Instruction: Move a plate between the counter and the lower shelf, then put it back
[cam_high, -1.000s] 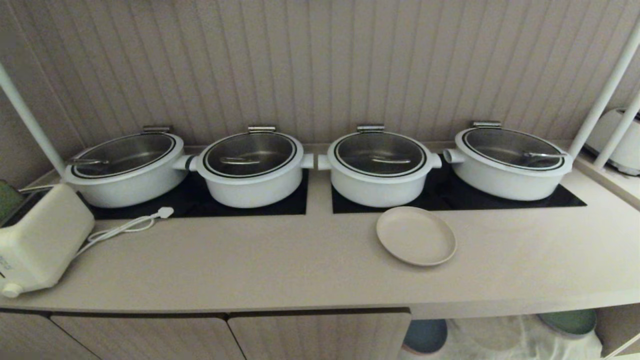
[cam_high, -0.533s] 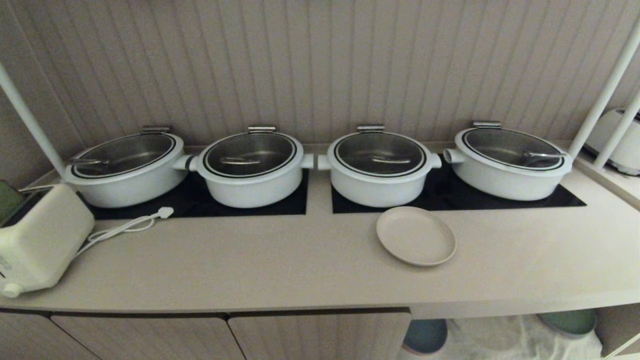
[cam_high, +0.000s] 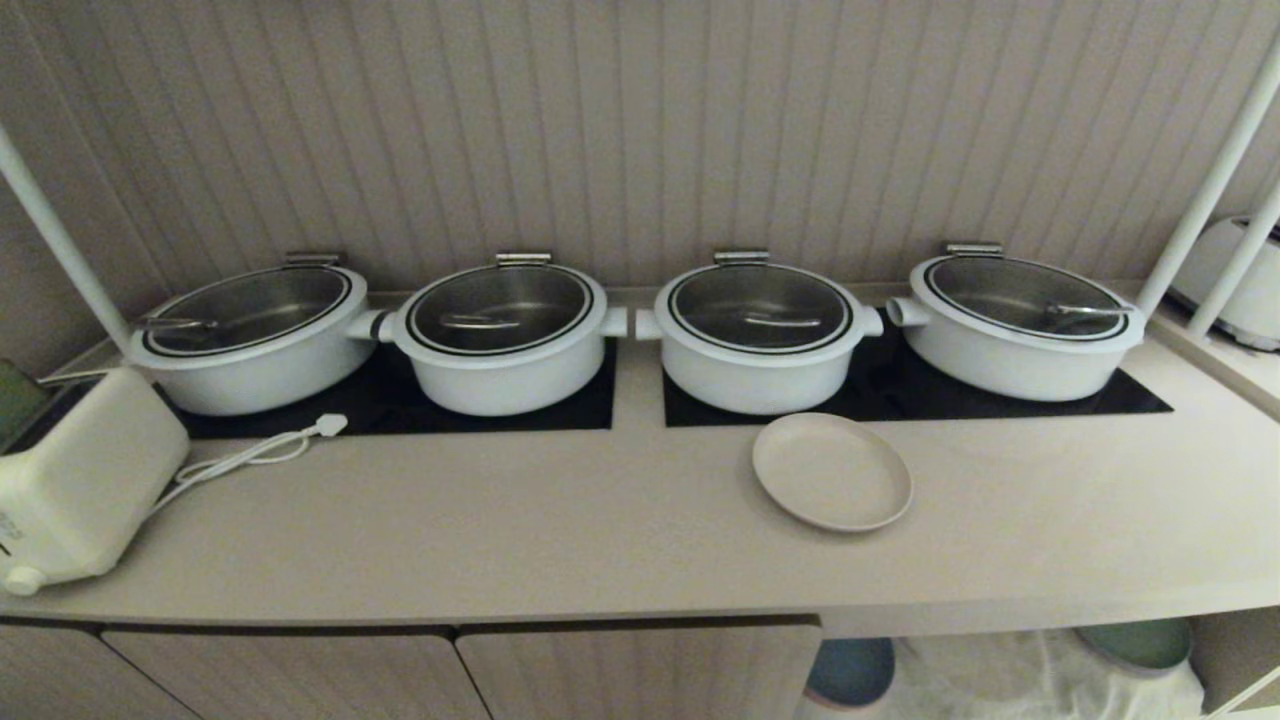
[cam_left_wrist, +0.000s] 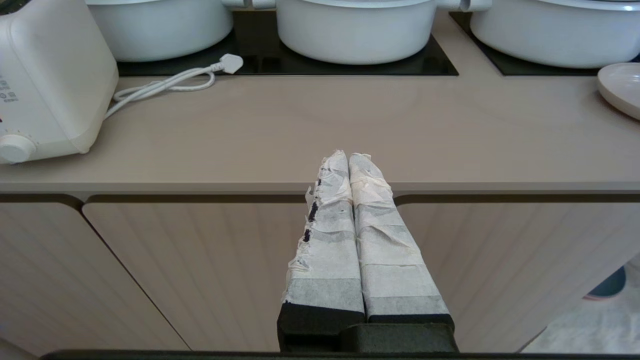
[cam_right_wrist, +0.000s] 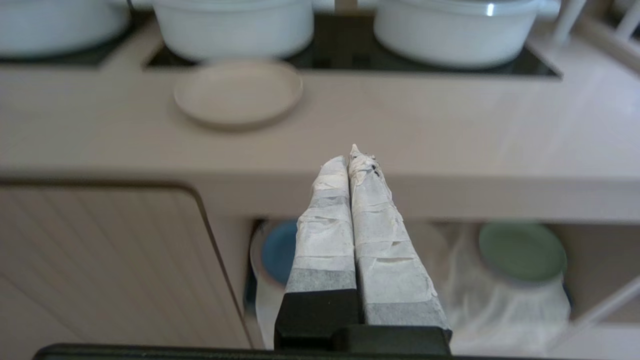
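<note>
Nearest the cameras, the left tool (cam_left_wrist: 350, 156) and the right tool (cam_right_wrist: 349, 159) are each pointing toward the cabinet front, taped fingers (cam_right_wrist: 327, 220) pressed together and gripping nothing; neither is appearing in the head view. Below the counter's front edge, ribbed cabinet doors (cam_high: 400, 672) are filling the lower left of the head view, while the lower shelf (cam_high: 1010, 682) is opening at lower right, its white cloth (cam_right_wrist: 500, 310) carrying a blue plate (cam_high: 852, 672) and a green plate (cam_high: 1140, 643). The counter (cam_high: 560, 530) is spanning mid-frame. The plate (cam_high: 832, 471) is lying flat on it, right of centre, just in front of the third of four white pots (cam_high: 758, 335), which are standing in a row on black hob panels (cam_high: 420, 405). At far left a white appliance (cam_high: 75, 480) is sitting with its cord (cam_high: 250, 455) trailing rightward. A ribbed wall (cam_high: 640, 130) is closing the upper frame.
</note>
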